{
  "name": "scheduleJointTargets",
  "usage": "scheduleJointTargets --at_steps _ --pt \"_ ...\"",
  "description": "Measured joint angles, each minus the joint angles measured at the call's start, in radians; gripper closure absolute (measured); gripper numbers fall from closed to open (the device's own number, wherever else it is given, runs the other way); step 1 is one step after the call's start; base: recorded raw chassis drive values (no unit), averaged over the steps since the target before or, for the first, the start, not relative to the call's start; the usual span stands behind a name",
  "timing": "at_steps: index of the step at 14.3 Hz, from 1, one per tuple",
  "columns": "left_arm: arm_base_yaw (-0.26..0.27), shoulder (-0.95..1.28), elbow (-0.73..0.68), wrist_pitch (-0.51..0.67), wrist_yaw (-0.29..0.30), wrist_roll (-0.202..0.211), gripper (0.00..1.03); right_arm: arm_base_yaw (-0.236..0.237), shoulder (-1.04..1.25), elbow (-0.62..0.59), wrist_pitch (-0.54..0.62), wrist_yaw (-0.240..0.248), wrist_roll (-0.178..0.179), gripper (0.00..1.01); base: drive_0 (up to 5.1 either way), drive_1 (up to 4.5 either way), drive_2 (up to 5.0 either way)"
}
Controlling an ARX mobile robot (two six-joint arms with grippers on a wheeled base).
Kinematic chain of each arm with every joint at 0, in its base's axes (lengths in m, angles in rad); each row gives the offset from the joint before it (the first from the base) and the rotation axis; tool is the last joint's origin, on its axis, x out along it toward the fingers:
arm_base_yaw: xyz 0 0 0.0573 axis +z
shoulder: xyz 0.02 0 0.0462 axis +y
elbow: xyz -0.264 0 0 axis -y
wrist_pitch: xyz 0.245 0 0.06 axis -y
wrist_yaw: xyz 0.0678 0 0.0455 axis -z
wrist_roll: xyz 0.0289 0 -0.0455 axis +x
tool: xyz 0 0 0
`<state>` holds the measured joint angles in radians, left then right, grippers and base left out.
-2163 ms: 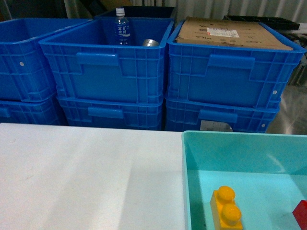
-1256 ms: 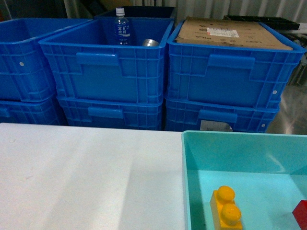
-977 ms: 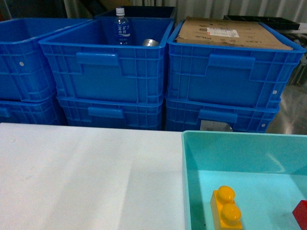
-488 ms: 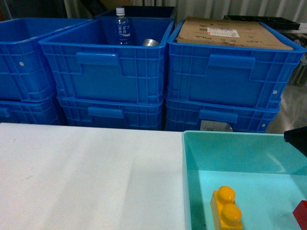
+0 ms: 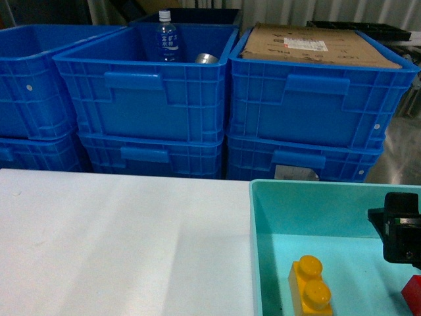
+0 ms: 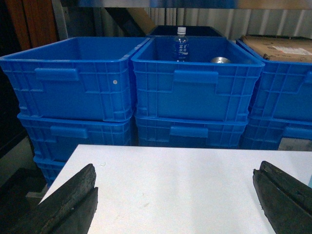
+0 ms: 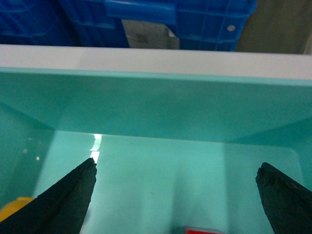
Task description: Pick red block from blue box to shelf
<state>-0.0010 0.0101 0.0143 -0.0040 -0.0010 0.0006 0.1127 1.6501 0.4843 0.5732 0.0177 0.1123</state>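
The right pincer point(image 7: 175, 195) hangs wide open over the blue box point(image 5: 263, 191), above the red block point(image 5: 414, 293). The left pincer point(image 6: 178, 200) is wide open above the counter point(image 5: 118, 243).

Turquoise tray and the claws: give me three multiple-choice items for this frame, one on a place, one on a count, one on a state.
1. Where does the red block lie?
A. in the turquoise tray
B. on the white table
C. in a deep-blue crate

2. How many studs top the yellow brick?
A. one
B. two
C. four

3. How does the right claw stand?
A. shut on the red block
B. shut, empty
C. open over the tray floor

Key: 1 A, the head view shows red at the tray's right edge; 2 B, two round studs show; 3 C, the right wrist view shows both fingers wide apart with the red block below, untouched.
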Motion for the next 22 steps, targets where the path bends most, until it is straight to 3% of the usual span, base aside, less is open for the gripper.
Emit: scheduleJointTargets --at_steps 4,8,12,17,18,19,20,22 --pt "0.0 0.0 0.0 0.0 0.0 0.0 0.05 -0.079 0.118 0.0 0.038 0.002 0.0 0.03 0.0 0.0 0.0" --pt "0.0 0.0 0.0 0.0 0.0 0.0 0.05 -0.072 0.172 -0.002 0.057 -0.033 0.004 0.03 0.0 0.0 0.0" --pt "0.0 0.0 0.0 0.0 0.0 0.0 0.05 -0.048 0.233 -0.009 0.094 -0.005 0.016 0.03 0.0 0.0 0.0" --pt "0.0 0.0 0.0 0.0 0.0 0.0 0.05 -0.07 0.341 -0.008 0.168 0.016 0.026 0.03 0.0 0.0 0.0" --pt "0.0 0.0 0.0 0.0 0.0 0.0 0.05 -0.076 0.381 -0.008 0.233 0.026 0.001 0.2 0.0 0.0 0.0" --pt "0.0 0.0 0.0 0.0 0.0 0.0 0.05 -0.094 0.408 -0.033 0.319 0.002 -0.027 0.53 0.0 0.0 0.0" --pt "0.0 0.0 0.0 0.0 0.0 0.0 0.05 -0.092 0.419 -0.055 0.367 -0.002 -0.04 0.64 0.0 0.0 0.0" --pt "0.0 0.0 0.0 0.0 0.0 0.0 0.05 -0.091 0.425 -0.085 0.425 -0.024 -0.063 0.72 0.0 0.0 0.0"
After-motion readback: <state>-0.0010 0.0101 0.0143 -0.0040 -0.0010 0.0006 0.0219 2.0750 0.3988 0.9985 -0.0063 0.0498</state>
